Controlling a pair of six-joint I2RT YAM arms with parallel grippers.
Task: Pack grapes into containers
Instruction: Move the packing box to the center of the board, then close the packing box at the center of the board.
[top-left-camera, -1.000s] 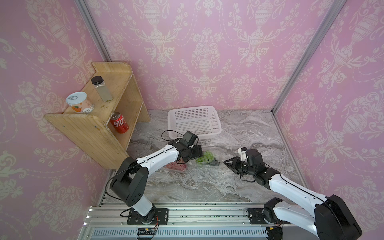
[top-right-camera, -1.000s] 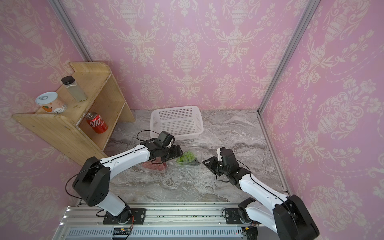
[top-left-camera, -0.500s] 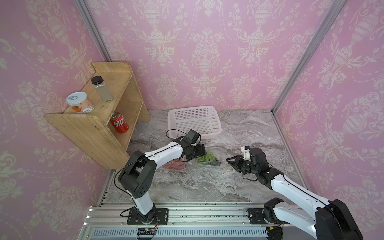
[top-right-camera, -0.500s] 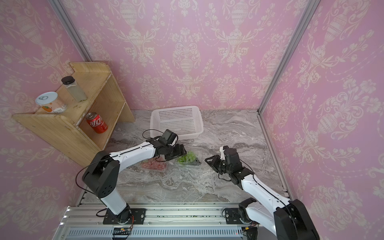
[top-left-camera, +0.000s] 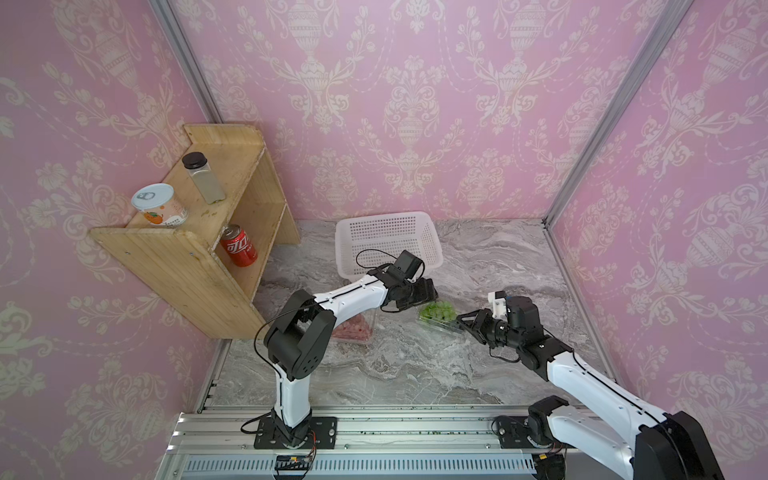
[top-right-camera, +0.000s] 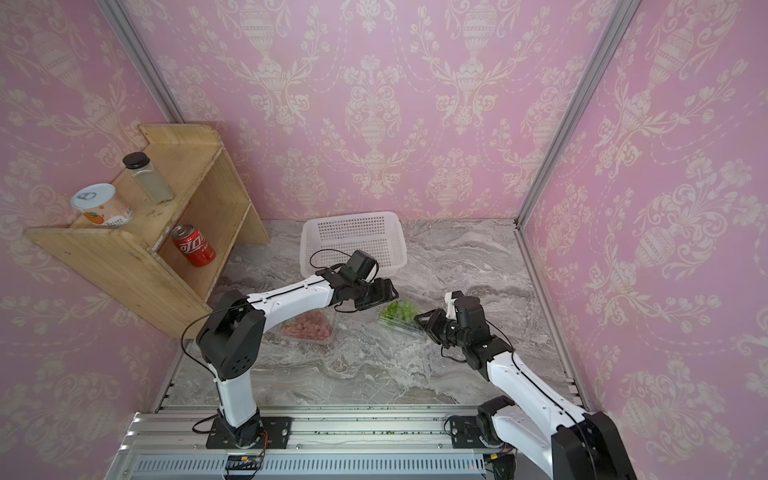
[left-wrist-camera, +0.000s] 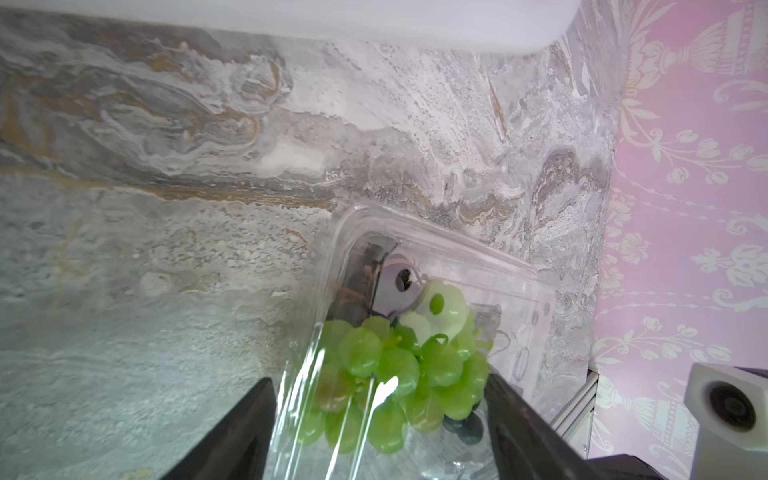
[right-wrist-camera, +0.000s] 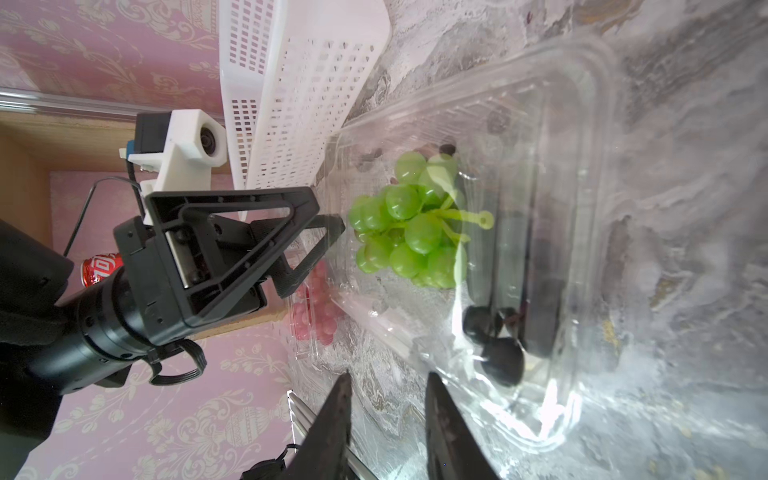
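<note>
The left fingers (left-wrist-camera: 241, 432) hang spread beside green grapes (left-wrist-camera: 395, 365) in a clear box (left-wrist-camera: 478, 257); the right fingers (right-wrist-camera: 332, 424) stand slightly parted, empty.

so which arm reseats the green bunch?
Left, probably: left hand is open, facing the green bunch, tips at the box wall. The right hand sits at the opposite rim, by the dark grapes.

White links (top-left-camera: 353, 296), black joints (top-left-camera: 299, 345), triangular black jaws, seemingly black cable (right-wrist-camera: 178, 378)
</note>
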